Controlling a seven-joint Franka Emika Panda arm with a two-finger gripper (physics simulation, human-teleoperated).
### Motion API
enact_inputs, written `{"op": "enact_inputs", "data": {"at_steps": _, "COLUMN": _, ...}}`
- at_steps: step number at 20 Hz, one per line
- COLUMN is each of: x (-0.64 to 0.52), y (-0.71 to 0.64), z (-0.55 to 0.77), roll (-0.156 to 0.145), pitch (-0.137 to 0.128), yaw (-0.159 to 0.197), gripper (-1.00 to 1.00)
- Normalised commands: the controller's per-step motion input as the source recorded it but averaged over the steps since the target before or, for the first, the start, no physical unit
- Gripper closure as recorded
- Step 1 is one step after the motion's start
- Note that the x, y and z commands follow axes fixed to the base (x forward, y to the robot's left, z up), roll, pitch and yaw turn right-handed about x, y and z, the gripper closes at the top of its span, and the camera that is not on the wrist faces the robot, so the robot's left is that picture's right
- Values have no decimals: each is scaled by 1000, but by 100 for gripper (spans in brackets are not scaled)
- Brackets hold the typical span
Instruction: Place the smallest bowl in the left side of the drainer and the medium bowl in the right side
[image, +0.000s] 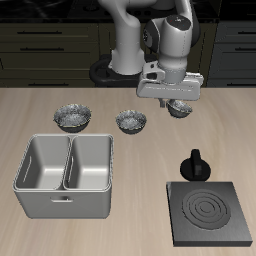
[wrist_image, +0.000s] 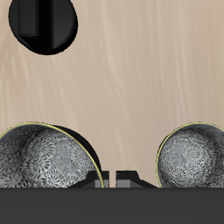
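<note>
Reaching forward from its base at the back of the tabletop (image: 30, 100), the arm bent at the elbow and pointed its wrist straight down. This left the pincer (image: 172, 102) hanging above the row of bowls that lay farther back than the drainer (image: 65, 178).

In the wrist view the pincer (wrist_image: 111, 179) showed two short fingertips (wrist_image: 97, 179) set a little apart. Bare wood showed between them and the smallest bowl was held by its rim.

The smallest bowl (image: 183, 109) hung above the tabletop at the end of the row, farthest from the drainer, at the pincer's fingertips. The medium bowl (image: 131, 121) stood in the middle of the row, just beyond the drainer's back corner. The largest bowl (image: 72, 117) stood directly behind the drainer. Both drainer compartments held nothing.

The smallest bowl was almost wholly visible in the exterior view, just below the hand's body. In the wrist view two bowls flanked the fingertips, each cut off by the frame's edge and by the dark hand. The smallest bowl was the one on the left there.
</note>
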Motion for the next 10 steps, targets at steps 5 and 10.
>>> {"op": "enact_inputs", "data": {"at_steps": 5, "x": -21, "y": -309, "z": 768, "roll": -12, "pitch": -87, "yaw": -15, "gripper": 100}}
{"op": "enact_inputs", "data": {"at_steps": 10, "x": 9, "y": -231, "z": 664, "roll": 13, "pitch": -98, "yaw": 21, "gripper": 100}}
